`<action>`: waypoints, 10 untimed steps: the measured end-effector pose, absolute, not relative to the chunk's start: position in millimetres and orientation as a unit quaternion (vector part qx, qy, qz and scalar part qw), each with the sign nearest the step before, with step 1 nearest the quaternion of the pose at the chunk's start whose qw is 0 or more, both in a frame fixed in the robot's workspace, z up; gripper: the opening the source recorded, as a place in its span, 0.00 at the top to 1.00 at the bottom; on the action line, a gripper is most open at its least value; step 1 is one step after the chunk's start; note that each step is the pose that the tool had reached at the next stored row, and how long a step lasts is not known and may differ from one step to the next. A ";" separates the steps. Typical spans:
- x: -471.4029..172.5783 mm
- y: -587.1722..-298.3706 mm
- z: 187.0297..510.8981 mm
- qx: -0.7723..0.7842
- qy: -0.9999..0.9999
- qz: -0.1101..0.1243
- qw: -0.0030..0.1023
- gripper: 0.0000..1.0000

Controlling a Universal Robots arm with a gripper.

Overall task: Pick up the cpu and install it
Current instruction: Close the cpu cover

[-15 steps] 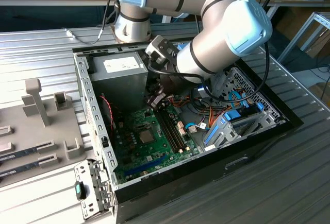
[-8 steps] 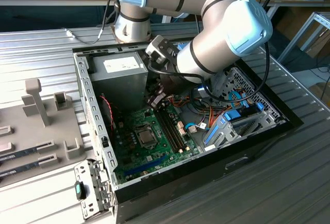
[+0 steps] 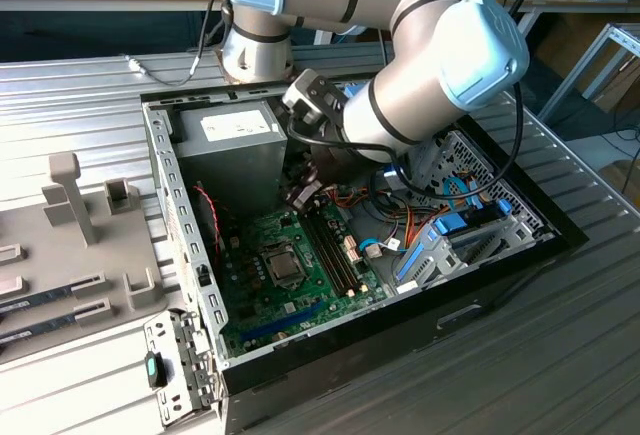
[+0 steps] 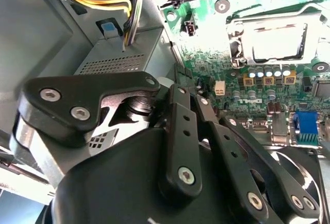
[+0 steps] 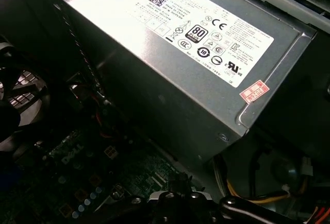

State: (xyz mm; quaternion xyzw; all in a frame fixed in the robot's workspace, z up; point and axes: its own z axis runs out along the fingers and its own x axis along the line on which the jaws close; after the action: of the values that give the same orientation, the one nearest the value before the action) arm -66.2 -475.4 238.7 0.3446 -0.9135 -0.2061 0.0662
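Inside the open computer case, gripper hanging above the green motherboard beside the power supply, cpu sitting in its socket, fingers closed.

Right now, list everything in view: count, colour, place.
Computer case: one, black, open on the ribbed metal table.
Circuit board: one, green, on the case floor.
Chip socket: one, silver frame, mid-board; also in the second wrist view.
Power supply: one, grey, labelled, back corner of the case; also in the first wrist view.
Wire bundle: orange, yellow, black, beside the power supply.
Grey holders: several, at the exterior view's left.
Robot arm: one, silver-grey, reaching into the case.
Hand: black, above the board.
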 end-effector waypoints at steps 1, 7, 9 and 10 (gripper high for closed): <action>-66.2 -475.8 238.8 0.344 -0.915 -0.201 0.068 0.89; -66.2 -476.4 238.8 0.340 -0.925 -0.147 0.088 0.89; -66.2 -476.5 238.7 0.338 -0.927 -0.129 0.095 0.89; -66.1 -477.3 238.2 0.338 -0.928 -0.122 0.097 0.89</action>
State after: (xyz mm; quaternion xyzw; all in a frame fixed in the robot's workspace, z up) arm -66.1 -477.3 238.2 0.3377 -0.9282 -0.1220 0.0974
